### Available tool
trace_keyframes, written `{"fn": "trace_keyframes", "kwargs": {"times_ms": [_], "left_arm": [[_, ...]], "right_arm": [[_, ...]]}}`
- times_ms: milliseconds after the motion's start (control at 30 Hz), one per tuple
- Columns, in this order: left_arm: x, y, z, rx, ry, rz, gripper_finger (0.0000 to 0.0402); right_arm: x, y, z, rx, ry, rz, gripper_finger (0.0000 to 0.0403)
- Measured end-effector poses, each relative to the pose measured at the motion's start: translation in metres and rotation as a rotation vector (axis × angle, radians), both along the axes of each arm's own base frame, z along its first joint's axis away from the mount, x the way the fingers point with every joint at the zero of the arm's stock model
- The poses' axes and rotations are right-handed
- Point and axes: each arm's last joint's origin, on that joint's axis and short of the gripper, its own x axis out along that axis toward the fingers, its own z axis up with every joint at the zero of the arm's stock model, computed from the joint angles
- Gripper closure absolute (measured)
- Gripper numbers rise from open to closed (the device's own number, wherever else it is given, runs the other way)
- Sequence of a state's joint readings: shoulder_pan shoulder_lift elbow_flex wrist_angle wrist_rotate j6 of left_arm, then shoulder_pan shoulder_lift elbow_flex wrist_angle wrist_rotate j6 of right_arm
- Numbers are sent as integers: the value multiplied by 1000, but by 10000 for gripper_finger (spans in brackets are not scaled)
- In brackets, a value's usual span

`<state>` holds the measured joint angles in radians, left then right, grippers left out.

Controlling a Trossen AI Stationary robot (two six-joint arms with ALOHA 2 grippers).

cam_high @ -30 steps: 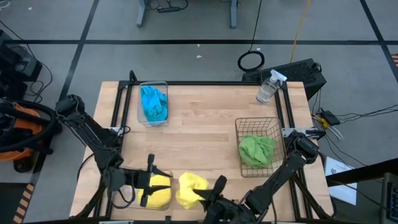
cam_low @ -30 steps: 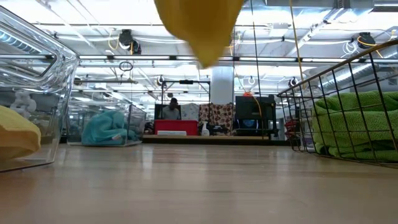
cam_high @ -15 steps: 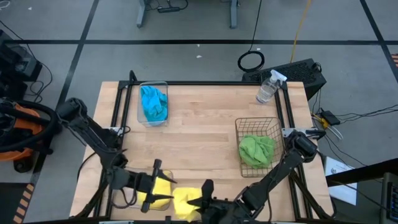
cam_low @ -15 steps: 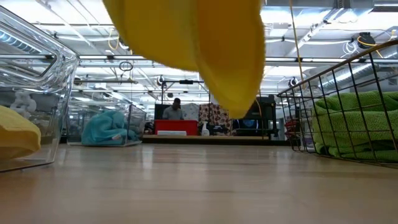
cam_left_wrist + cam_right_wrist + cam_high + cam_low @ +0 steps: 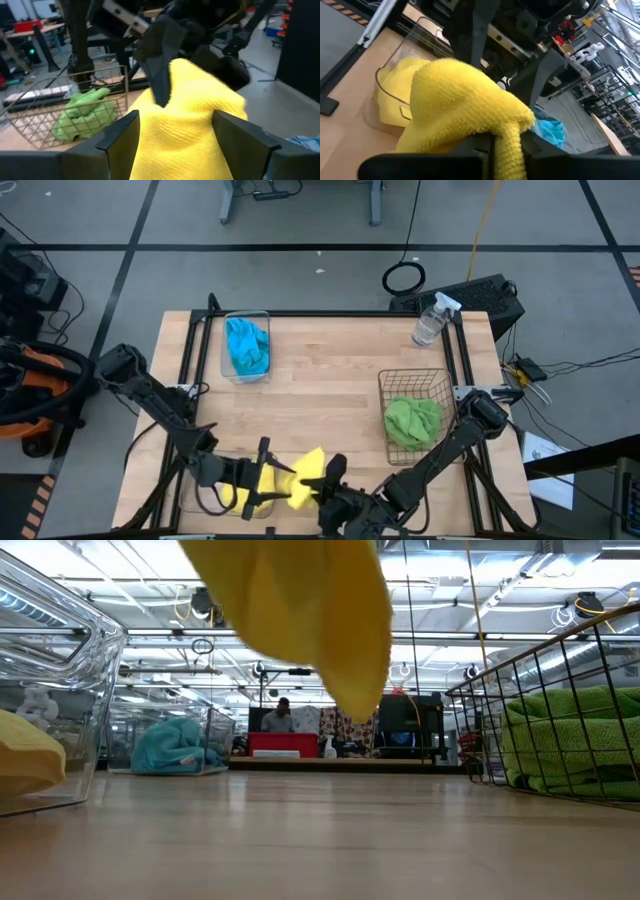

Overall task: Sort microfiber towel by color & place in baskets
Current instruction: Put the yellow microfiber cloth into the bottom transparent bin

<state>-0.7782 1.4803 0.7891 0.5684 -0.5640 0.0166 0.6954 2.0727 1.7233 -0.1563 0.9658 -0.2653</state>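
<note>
A yellow microfiber towel (image 5: 305, 472) hangs in my right gripper (image 5: 323, 480), clear of the table near its near edge; in the low view this held yellow towel (image 5: 300, 620) hangs from above. My left gripper (image 5: 175, 140) is open, a finger on each side of that towel; whether it touches, I cannot tell. A second yellow towel (image 5: 392, 107) lies in the near-left clear tub (image 5: 382, 75). Blue towels (image 5: 247, 346) fill the far-left clear tub. Green towels (image 5: 413, 420) lie in the wire basket (image 5: 440, 385). My right gripper is shut on a bunched fold of the yellow towel (image 5: 507, 132), pinched between its two fingers. One dark finger (image 5: 160, 70) lies on top of the cloth. The towel is lifted clear of the table and drapes slack over and below the fingers.
A clear spray bottle (image 5: 432, 320) stands at the far right corner. Dark frame rails run along the table's left and right sides. Bare wood (image 5: 320, 390) lies between the tubs and the wire basket. A person shows far off in the room in the low view.
My right gripper has carried the yellow towel toward the table's left, closer to the near-left tub, keeping it clear of the table. My left gripper has moved toward the table's right, and its open fingers now stand around the towel.
</note>
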Motion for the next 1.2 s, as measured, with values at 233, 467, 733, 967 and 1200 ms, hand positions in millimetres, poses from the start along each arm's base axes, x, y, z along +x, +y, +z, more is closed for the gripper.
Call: {"fn": "trace_keyframes", "kwargs": {"times_ms": [233,467,733,967,1200], "left_arm": [[2,3,-3,13,29,9,145],[4,5,-4,14,32,9,145],[16,6,-12,-10,5,34,145],[17,6,-8,0,-41,31,147],[19,7,-8,4,-46,37,189]], "right_arm": [[0,-2,2,-29,-39,-84,377],[1,-3,3,-25,-54,-93,376],[14,-11,16,38,-161,-121,376],[16,-15,16,57,-167,-131,376],[16,-15,16,63,-173,-135,372]]}}
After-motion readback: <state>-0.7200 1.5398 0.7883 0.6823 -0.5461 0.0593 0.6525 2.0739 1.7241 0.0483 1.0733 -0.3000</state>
